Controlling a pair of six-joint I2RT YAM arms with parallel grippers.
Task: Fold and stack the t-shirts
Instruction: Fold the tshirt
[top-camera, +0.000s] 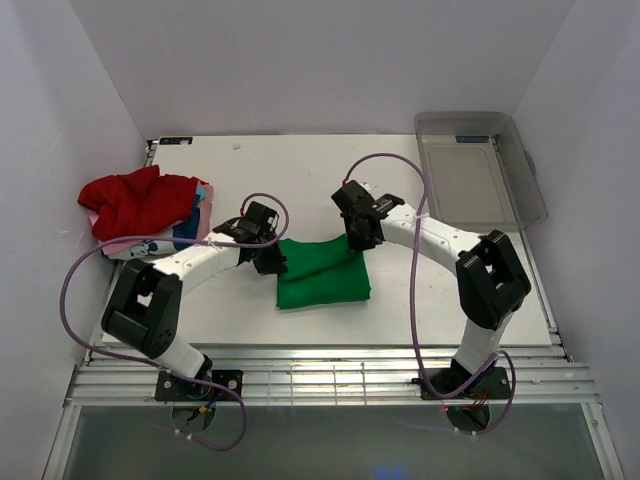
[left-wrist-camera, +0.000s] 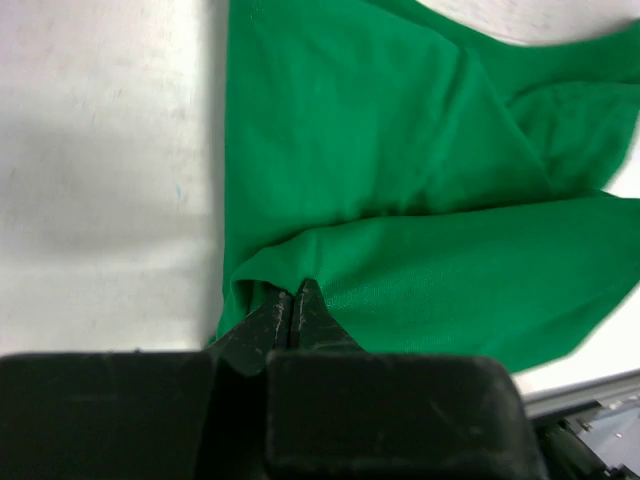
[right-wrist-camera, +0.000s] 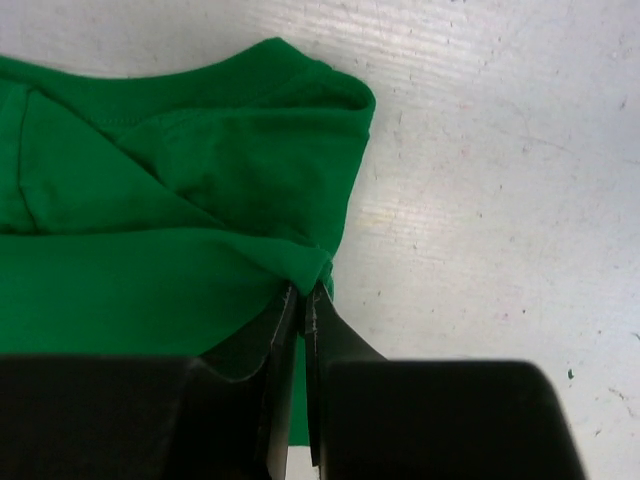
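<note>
Black fingers of the left hand (left-wrist-camera: 290, 305) fill the bottom of its wrist view, clenched on a fold at the near-left edge of the green t-shirt (left-wrist-camera: 400, 200). Right hand (right-wrist-camera: 305, 295) is likewise clenched, pinching the opposite edge of the same shirt. Judged purpose: gripping both sides lets the two arms carry one fold across together and keeps the cloth even.

Overhead view supplies what the wrist views omit. It shows the green shirt lying partly folded mid-worktop (top-camera: 300, 170), the red t-shirt (top-camera: 135, 200) heaped on the printed pink/white one (top-camera: 150, 243) at far left, and a clear bin (top-camera: 478, 170) at far right. Only the wrist views show cloth caught between the fingertips.
</note>
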